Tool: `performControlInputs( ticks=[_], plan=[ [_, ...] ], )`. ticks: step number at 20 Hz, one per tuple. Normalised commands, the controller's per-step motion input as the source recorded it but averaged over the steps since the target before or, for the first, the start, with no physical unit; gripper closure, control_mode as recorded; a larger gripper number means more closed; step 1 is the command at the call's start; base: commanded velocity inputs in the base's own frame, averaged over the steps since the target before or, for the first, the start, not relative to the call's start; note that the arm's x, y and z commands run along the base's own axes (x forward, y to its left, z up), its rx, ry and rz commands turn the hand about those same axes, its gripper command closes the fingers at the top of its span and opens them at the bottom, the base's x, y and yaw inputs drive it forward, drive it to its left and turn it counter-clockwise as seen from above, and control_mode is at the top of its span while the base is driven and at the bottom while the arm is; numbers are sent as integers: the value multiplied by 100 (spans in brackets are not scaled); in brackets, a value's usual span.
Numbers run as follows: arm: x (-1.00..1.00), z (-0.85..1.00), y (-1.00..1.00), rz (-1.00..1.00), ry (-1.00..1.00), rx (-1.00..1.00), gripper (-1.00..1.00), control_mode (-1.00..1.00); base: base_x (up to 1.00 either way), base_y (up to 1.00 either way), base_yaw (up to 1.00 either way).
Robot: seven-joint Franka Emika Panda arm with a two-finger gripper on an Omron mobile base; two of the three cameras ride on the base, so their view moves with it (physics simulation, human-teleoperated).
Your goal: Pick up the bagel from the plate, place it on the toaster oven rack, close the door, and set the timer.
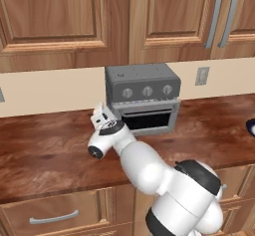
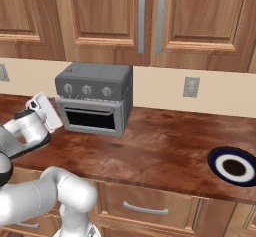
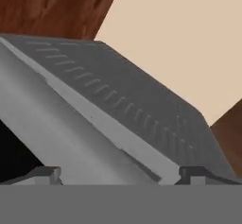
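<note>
We find the gripper (image 1: 101, 114) at the left front corner of the toaster oven (image 1: 143, 98), raised off the counter (image 1: 45, 150), its fingers spread wide apart with nothing between them. In the hand view both fingertips (image 3: 47, 175) stand well apart against the oven door's grey frame, with the vented side wall beyond, so the hand is looking across the oven's flank, not into its mouth.

The door (image 2: 92, 118) appears upright against the cavity, its dark window facing the room; we cannot make out the toaster oven rack behind the glass. Three knobs (image 2: 86, 89) sit in a row above it.

Far to the right the plate (image 2: 233, 167) lies on the counter near its front edge, well apart from the oven. Its centre reads dark; we cannot confirm the bagel on it from these views.

Risks, in our judgement:
- The hand sits close to the oven body; a swing right toward the plate could clip the casing or handle.
- With the door apparently shut, any bagel brought over would have nowhere to go.
- The plate lies far off; reaching it may call for moving the base.
</note>
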Motion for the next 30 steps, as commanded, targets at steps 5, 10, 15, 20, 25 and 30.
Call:
performControlInputs(
  ticks=[5, 10, 15, 20, 25, 30],
  plan=[
    [9, 0, -1, 39, 4, -21, -100, -100, 0, 0, 0],
    [14, 3, 0, 29, 5, -19, -100, -100, 0, 0, 0],
    [31, 16, 0, 20, 6, -14, -100, -100, 0, 0, 0],
    [29, 15, 5, 14, 4, -14, -100, -100, 0, 0, 0],
    [-45, 45, 5, 13, 1, -11, -100, -100, 0, 0, 0],
    [-100, 96, 15, 8, 0, -2, -100, -100, 0, 0, 0]
  ],
)
